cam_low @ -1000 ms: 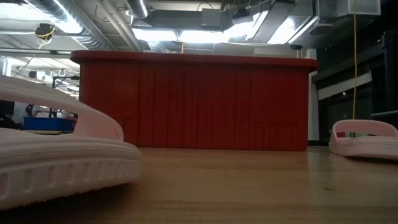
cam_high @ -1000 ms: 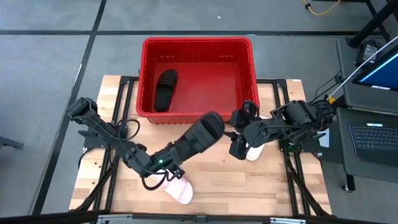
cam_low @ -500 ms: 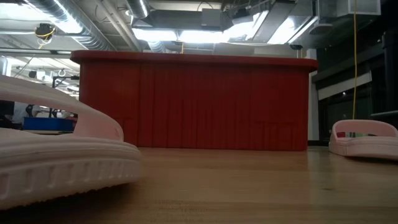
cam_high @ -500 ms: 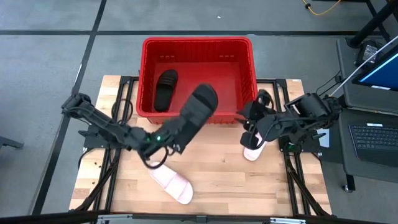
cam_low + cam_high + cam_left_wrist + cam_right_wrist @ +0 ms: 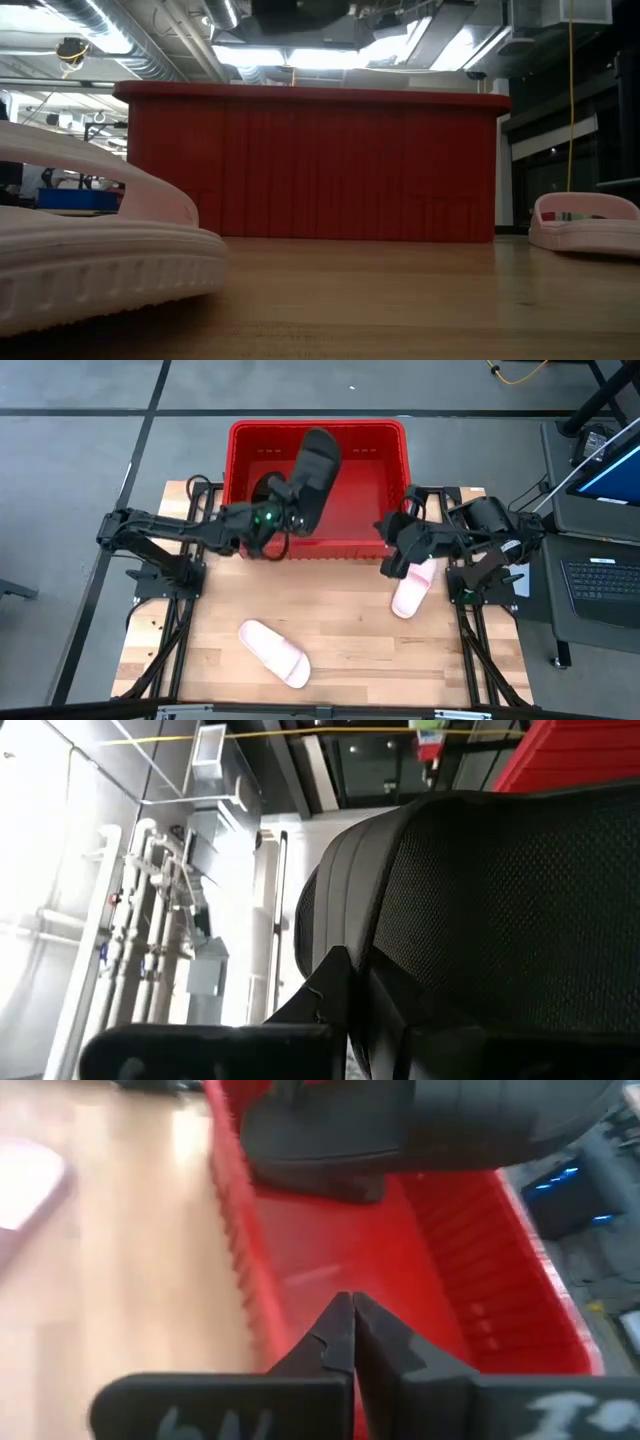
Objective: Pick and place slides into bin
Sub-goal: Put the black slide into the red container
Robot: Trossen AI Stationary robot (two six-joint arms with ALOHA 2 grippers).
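The left gripper (image 5: 268, 520) is clamped on a black slide (image 5: 312, 468), holding it tilted up above the bin (image 5: 395, 435), just inside the near wall, so that a release should drop it onto the open red floor. In the left wrist view the slide's textured black surface (image 5: 500, 920) fills the picture right against the fingers, which fits a firm pinch at one end. Another black slide (image 5: 262, 488) lies in the bin, mostly hidden beneath the left arm. The right gripper (image 5: 392, 563) has its fingers pressed together on nothing; it hangs by the bin's near right corner, just beside a pink slide (image 5: 412, 588) on the table (image 5: 350, 630), still moving. The other pink slide (image 5: 274, 652) lies well apart on the near left of the table. By my reckoning both pink slides remain to be picked.
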